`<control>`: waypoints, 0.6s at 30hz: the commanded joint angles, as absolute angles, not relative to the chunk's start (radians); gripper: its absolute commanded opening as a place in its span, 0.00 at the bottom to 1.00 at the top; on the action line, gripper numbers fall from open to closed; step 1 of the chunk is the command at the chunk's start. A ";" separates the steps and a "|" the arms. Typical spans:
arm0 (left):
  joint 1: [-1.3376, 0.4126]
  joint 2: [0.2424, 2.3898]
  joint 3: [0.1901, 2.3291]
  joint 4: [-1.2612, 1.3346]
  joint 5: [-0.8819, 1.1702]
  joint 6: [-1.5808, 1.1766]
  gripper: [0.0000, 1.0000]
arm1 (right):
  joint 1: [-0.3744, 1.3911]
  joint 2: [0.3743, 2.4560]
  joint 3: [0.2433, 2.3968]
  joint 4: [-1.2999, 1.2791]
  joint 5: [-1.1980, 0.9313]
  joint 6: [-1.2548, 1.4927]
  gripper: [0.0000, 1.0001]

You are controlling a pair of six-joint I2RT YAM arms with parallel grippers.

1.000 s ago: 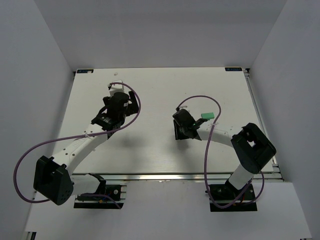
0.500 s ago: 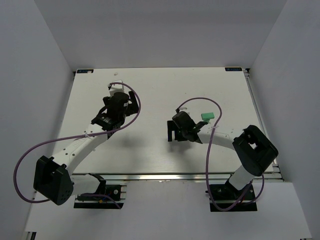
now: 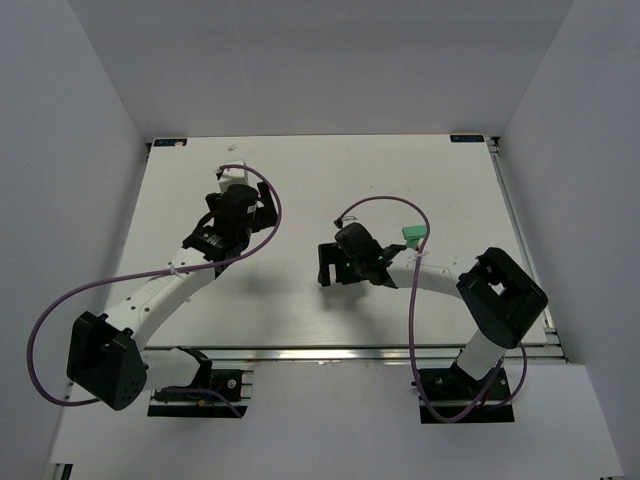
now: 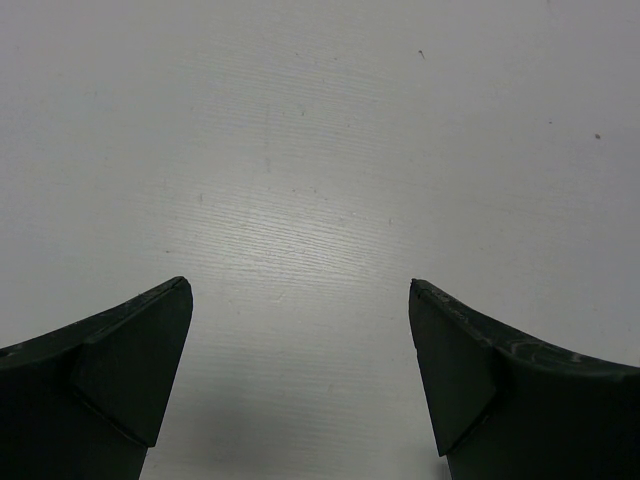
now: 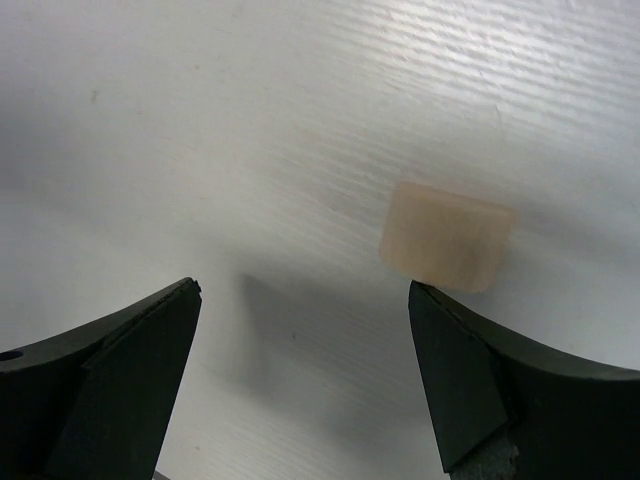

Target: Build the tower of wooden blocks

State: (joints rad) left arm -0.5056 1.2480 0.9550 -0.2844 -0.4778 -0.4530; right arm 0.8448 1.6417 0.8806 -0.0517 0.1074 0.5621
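Green block (image 3: 416,233) rests on other blocks and tan block (image 5: 446,237) lies singly on the tabletop (image 3: 300,170), unstacked.
From above, the green one sits just beside the right arm (image 3: 440,278), well apart from the left arm (image 3: 165,290). At the left wrist, the left jaws stand wide apart over the tabletop. At the right wrist, the right jaws gape too, with the tan one lying just past one fingertip.

Matt tan wooden block (image 5: 446,238), faintly ridged table (image 5: 300,120)
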 commanded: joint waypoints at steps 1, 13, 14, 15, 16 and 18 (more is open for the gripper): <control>-0.500 1.223 0.951 -0.281 -0.480 -0.448 0.98 | 0.853 1.674 0.952 0.037 0.081 0.491 0.89; -0.500 1.210 0.928 -0.256 -0.474 -0.431 0.98 | 0.821 1.479 0.926 -0.191 -0.040 -0.216 0.89; -0.500 1.210 0.928 -0.258 -0.474 -0.433 0.98 | 0.802 1.500 0.937 -0.201 -0.031 -0.228 0.89; -0.499 1.210 0.928 -0.258 -0.477 -0.431 0.98 | 0.795 1.509 0.959 -0.210 -0.029 -0.235 0.89; -0.500 1.210 0.927 -0.259 -0.480 -0.433 0.98 | 0.789 1.520 0.966 -0.210 -0.029 -0.242 0.89; -0.500 1.207 0.925 -0.259 -0.483 -0.431 0.98 | 0.776 1.545 0.982 -0.209 -0.025 -0.274 0.89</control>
